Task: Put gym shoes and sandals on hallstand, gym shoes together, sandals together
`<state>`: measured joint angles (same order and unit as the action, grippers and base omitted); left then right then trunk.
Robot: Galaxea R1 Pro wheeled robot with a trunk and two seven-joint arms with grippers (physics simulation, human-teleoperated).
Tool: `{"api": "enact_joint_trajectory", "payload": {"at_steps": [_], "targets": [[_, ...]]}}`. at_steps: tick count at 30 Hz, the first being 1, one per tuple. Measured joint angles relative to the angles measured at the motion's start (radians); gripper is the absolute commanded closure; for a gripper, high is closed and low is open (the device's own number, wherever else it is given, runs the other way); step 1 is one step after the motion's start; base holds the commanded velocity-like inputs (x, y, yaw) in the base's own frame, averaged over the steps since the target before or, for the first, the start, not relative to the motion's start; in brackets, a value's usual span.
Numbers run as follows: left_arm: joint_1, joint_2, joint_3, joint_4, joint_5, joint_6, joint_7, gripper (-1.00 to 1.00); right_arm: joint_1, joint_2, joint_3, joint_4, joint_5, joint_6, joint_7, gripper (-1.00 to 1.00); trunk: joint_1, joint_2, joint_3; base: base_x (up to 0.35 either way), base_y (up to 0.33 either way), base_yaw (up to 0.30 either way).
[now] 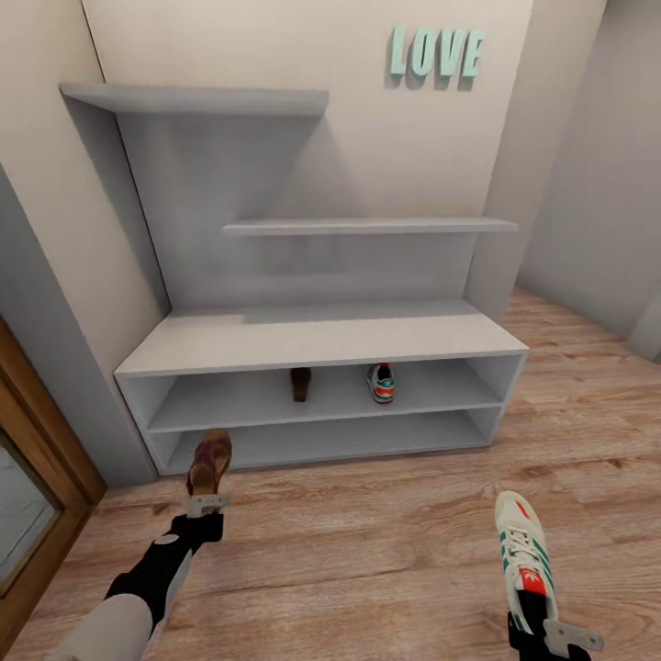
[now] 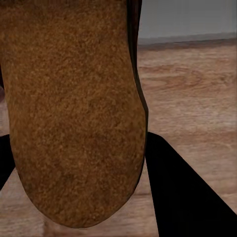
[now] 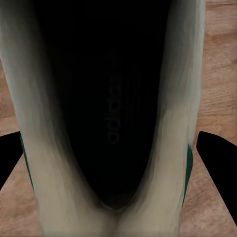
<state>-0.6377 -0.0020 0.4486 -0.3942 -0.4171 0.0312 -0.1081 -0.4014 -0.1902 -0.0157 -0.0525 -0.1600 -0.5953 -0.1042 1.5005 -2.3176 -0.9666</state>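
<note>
Down at the lower right, the right end effector (image 1: 542,633) is clamping a gym shoe (image 1: 523,549) by its heel above the floor (image 1: 367,551). Ahead to the left, the left end effector (image 1: 206,507) is gripping a sandal (image 1: 210,462) before the shoe rack (image 1: 321,340), whose upper tier is holding another sandal (image 1: 300,383) and gym shoe (image 1: 381,383), set apart.

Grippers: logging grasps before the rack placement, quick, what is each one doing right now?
Left gripper: closed on a brown leather sandal.
Right gripper: closed on a white green-striped gym shoe.
</note>
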Motion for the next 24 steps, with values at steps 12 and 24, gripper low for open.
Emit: {"api": "enact_joint_trajectory", "payload": {"at_steps": [12, 24], "targets": [[-0.161, -0.057, -0.089, 0.008, -0.034, 0.197, 0.084, 1.0, 0.0, 0.008, 0.002, 0.0, 0.004, 0.0, 0.001, 1.0, 0.0, 0.0, 0.0, 0.0, 0.0, 0.0], [-0.158, -0.05, -0.108, -0.008, -0.035, 0.204, 0.074, 1.0, 0.0, 0.009, 0.0, 0.0, 0.001, 0.002, 0.005, 1.0, 0.0, 0.0, 0.0, 0.0, 0.0, 0.0]]}}
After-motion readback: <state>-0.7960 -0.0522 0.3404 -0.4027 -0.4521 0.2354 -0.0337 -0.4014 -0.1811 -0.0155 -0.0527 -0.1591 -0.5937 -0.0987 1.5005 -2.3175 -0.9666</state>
